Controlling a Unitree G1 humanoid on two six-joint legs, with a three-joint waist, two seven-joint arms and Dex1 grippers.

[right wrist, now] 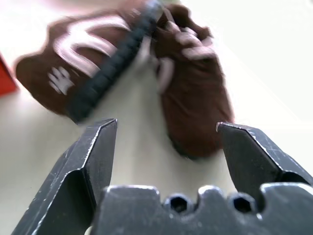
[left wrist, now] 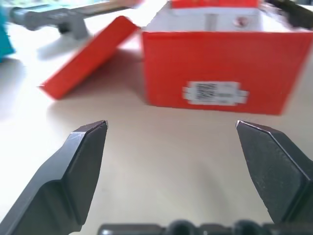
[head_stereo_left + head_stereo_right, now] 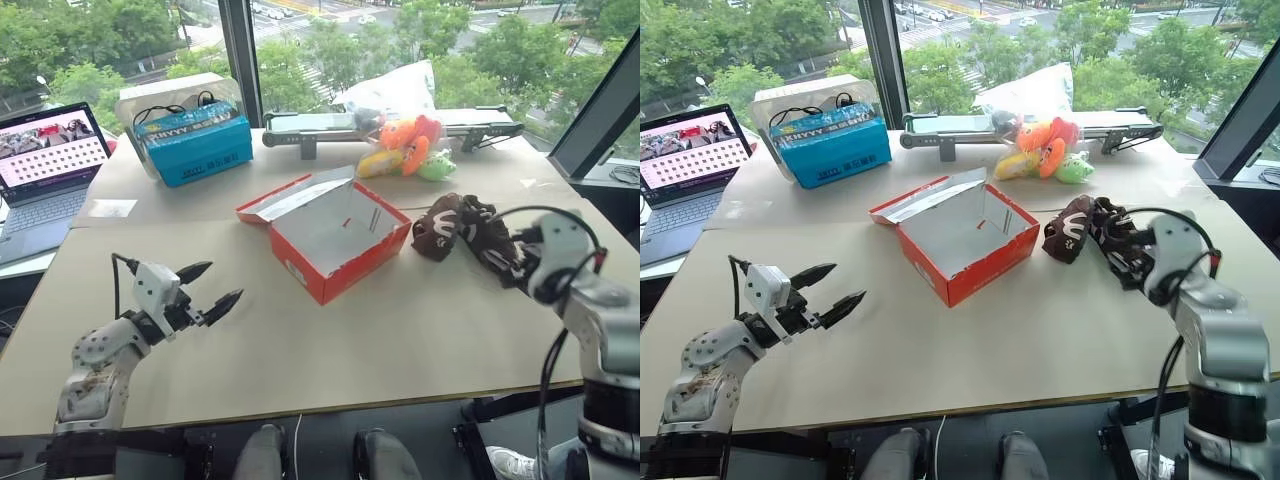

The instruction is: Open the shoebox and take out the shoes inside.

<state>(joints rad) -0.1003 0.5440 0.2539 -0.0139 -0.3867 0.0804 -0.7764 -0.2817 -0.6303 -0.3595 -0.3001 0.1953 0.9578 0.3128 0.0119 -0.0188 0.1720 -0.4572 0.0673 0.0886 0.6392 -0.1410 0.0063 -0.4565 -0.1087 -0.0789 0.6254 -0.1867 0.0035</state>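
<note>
The red shoebox [image 3: 345, 262] stands open in the middle of the table, its lid [image 3: 285, 200] folded back on the far left side; the pale inside holds nothing. In the left wrist view its labelled end wall [image 2: 215, 73] faces my left gripper [image 2: 171, 125], which hovers open and empty over the near left of the table [image 3: 222, 283], well short of the box. The two dark brown shoes [image 3: 455, 232] lie on the table just right of the box. My right gripper [image 1: 166, 125] is open and empty, close in front of the shoes [image 1: 190, 98] and not touching them.
Along the far side of the table [image 3: 350, 350] are a blue box [image 3: 195, 148], a long grey device [image 3: 330, 125] and bright plush toys [image 3: 405, 148]. A laptop [image 3: 45, 165] sits on a side table at far left. Bare tabletop lies between the box and the near edge.
</note>
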